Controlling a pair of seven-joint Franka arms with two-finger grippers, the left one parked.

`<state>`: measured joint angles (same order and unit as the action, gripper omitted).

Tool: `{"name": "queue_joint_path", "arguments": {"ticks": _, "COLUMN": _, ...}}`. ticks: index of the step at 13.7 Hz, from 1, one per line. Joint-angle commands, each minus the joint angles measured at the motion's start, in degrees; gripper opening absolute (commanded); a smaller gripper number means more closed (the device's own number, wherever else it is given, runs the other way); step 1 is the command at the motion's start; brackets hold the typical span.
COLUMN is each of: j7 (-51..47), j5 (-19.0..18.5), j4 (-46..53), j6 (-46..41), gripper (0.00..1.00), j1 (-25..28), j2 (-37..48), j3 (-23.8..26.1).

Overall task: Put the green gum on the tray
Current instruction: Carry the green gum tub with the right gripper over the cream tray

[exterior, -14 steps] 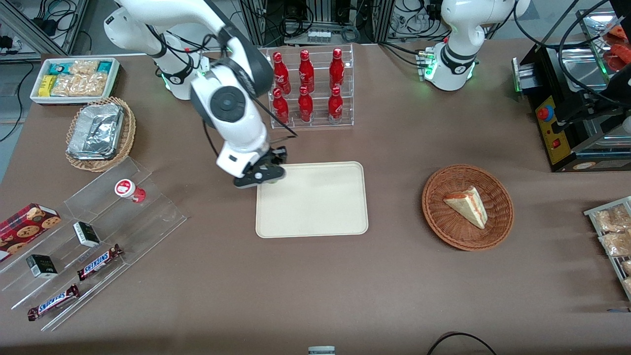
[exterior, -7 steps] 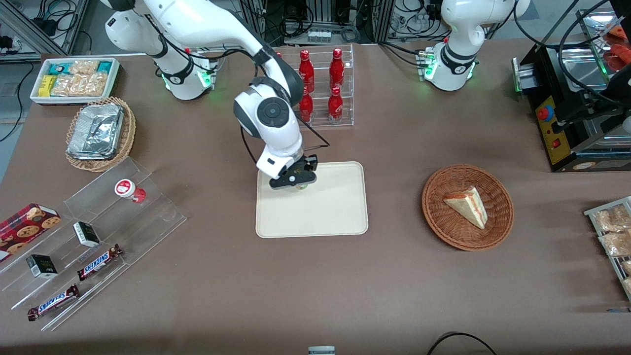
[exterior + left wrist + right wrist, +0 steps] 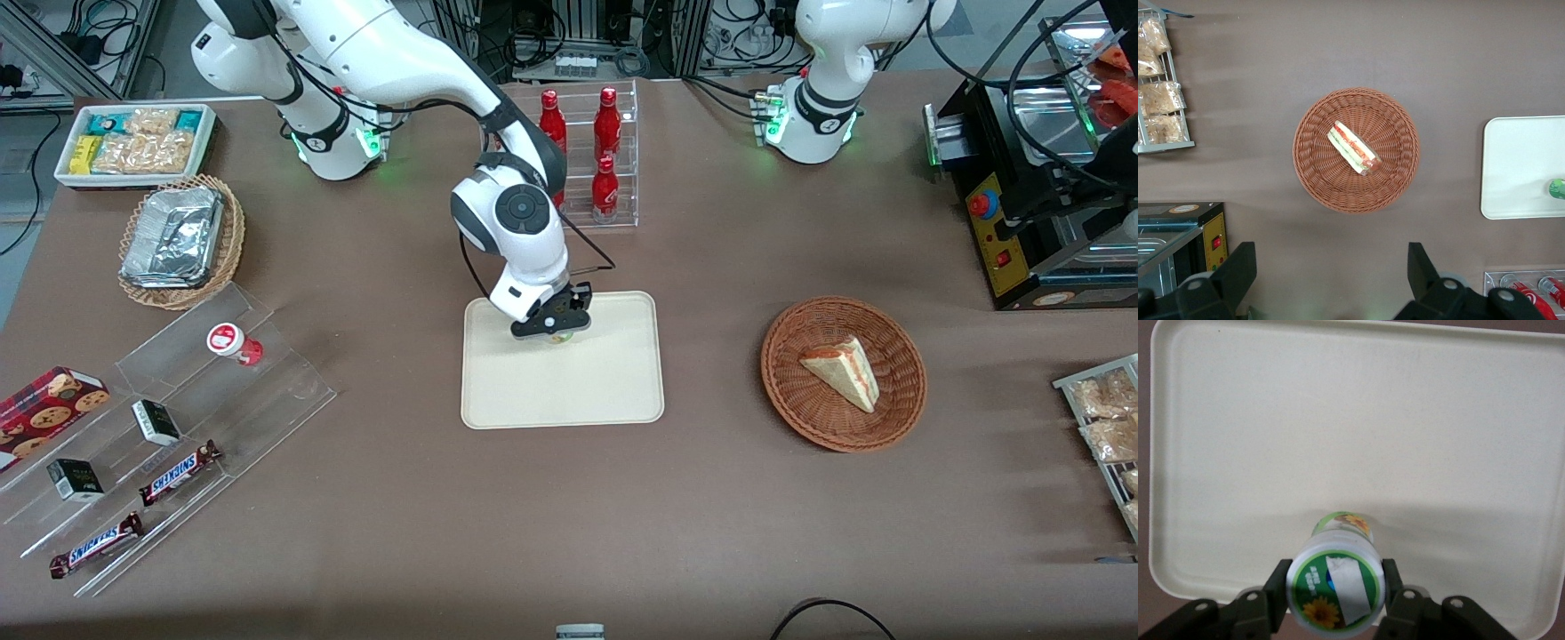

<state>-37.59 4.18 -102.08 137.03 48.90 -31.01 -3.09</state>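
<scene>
From the front, you see the gripper [image 3: 553, 330] low over the tray [image 3: 613, 391], above the part of the tray farther from the camera. A little bit of the gum [image 3: 562, 337] peeks out green under the black fingers. The arm covers most of it, so here you cannot tell how the fingers sit on it. The tray lies flat on the brown table [image 3: 569, 516]. A rack of red bottles [image 3: 607, 147] stands farther from the camera than the tray. A brown basket [image 3: 902, 404] with a sandwich [image 3: 843, 372] lies toward the parked arm's end of the table. A red bottle with a white lid [image 3: 233, 342] stands on a clear shelf [image 3: 276, 391] toward the working arm's end.

From the left wrist, you see the basket [image 3: 1318, 173] with the sandwich [image 3: 1354, 148] in the middle of it. One end of the tray [image 3: 1511, 200] shows, with a small green piece of the gum [image 3: 1557, 189] above it.

From the right wrist, you look down on the gum [image 3: 1336, 585]. Its white lid with a green ring and a yellow flower faces you. The gripper [image 3: 1336, 593] has its two black fingers [image 3: 1277, 590] pressed on the gum, one on each side, just under the lid. The tray [image 3: 1418, 427] fills the view under it. You cannot tell if the bottom of the gum touches the tray.
</scene>
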Motion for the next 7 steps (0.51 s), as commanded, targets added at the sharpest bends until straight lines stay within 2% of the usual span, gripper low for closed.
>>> {"name": "queue_joint_path", "arguments": {"ticks": 1, "j7": -0.74, "j5": 0.48, "j4": 1.45, "j6": 1.13, "gripper": 0.0, "j1": 0.58, "j2": -2.12, "j3": -0.77}}
{"name": "queue_joint_path", "arguments": {"ticks": 3, "j7": -0.74, "j5": 0.39, "j4": 1.1, "j6": 1.13, "gripper": 0.0, "j1": 0.58, "j2": -2.21, "j3": -0.77}}
{"name": "queue_joint_path", "arguments": {"ticks": 5, "j7": -0.74, "j5": 0.39, "j4": 1.09, "j6": 1.22, "gripper": 0.1, "j1": 0.58, "j2": -2.21, "j3": -0.77}}
{"name": "queue_joint_path", "arguments": {"ticks": 7, "j7": -0.82, "j5": 0.39, "j4": 1.09, "j6": 1.22, "gripper": 0.14, "j1": 0.49, "j2": -2.65, "j3": -0.77}}
